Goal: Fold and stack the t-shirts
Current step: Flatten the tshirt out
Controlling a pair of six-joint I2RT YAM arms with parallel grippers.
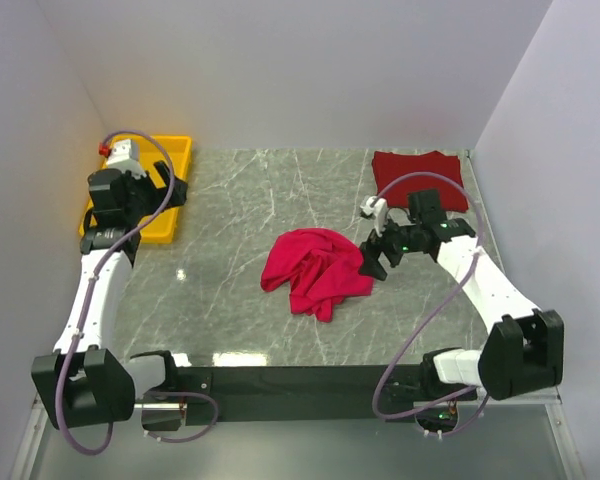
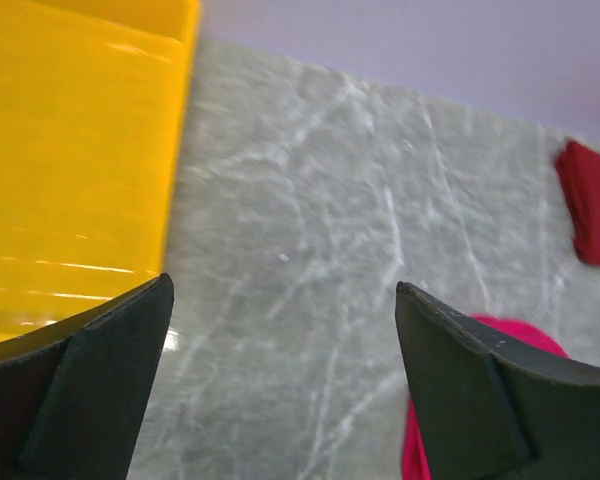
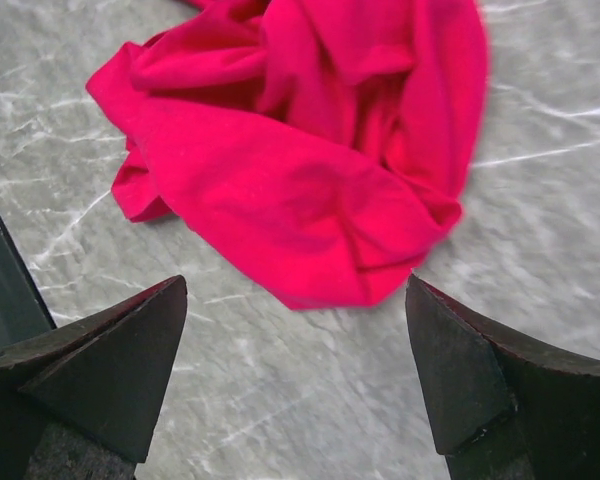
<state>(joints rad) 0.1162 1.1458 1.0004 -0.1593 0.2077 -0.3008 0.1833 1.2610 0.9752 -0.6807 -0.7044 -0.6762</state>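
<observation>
We locate the crumpled crimson-pink cloth t-shirt (image 1: 315,270) at centre, the folded maroon cloth t-shirt (image 1: 420,162) at far right, the yellow rectangular plastic tray (image 1: 158,228) at far left.

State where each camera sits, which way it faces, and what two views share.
Top: above and behind, looking down on the table; both arms show.
Left wrist: by the tray, facing across the table; open left fingers show.
Right wrist: low, facing the pink shirt; open right fingers show.
Shared: pink shirt in all three; tray and maroon shirt in top and left wrist.
</observation>
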